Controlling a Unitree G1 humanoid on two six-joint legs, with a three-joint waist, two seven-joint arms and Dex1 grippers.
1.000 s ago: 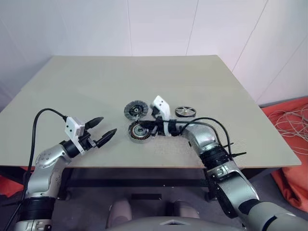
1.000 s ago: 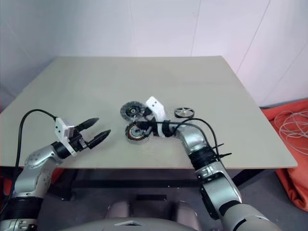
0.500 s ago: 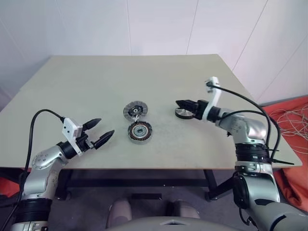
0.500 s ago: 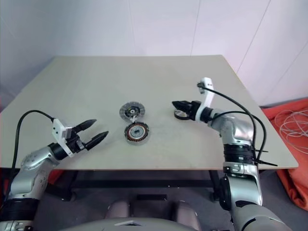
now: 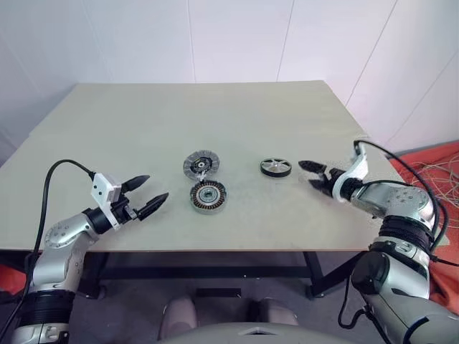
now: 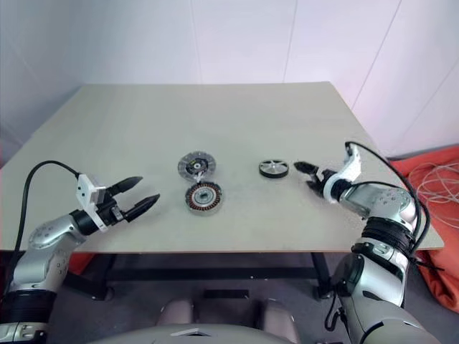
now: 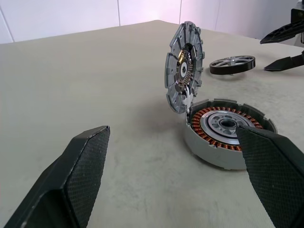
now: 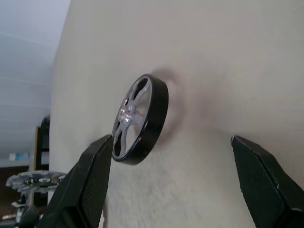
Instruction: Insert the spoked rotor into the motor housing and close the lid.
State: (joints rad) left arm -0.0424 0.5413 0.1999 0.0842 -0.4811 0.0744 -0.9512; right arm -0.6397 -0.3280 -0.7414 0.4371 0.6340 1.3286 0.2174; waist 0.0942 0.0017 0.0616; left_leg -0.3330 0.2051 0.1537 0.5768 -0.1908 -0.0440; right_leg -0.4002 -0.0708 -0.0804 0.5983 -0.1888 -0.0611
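Note:
The spoked rotor (image 5: pixel 275 168) lies flat on the table, right of centre, with nothing holding it. My right gripper (image 5: pixel 307 173) stands open just to its right, fingers pointing at it and a small gap between them. In the right wrist view the rotor (image 8: pixel 140 118) sits ahead of the open fingers (image 8: pixel 90 190). The motor housing (image 5: pixel 208 196) rests at the table's middle with its copper windings showing. Its lid (image 5: pixel 201 164) is swung open behind it, joined at the edge. My left gripper (image 5: pixel 154 188) hovers open to the housing's left, a hand's width away, aimed at the housing (image 7: pixel 228 130).
The beige table (image 5: pixel 143 122) has its front edge just below both grippers. Orange fabric with a coil of pale cable (image 5: pixel 437 179) lies on the floor past the table's right edge. White walls stand behind.
My right gripper left the housing, swung right past the rotor and opened; it now sits to the rotor's right. The left gripper stayed put.

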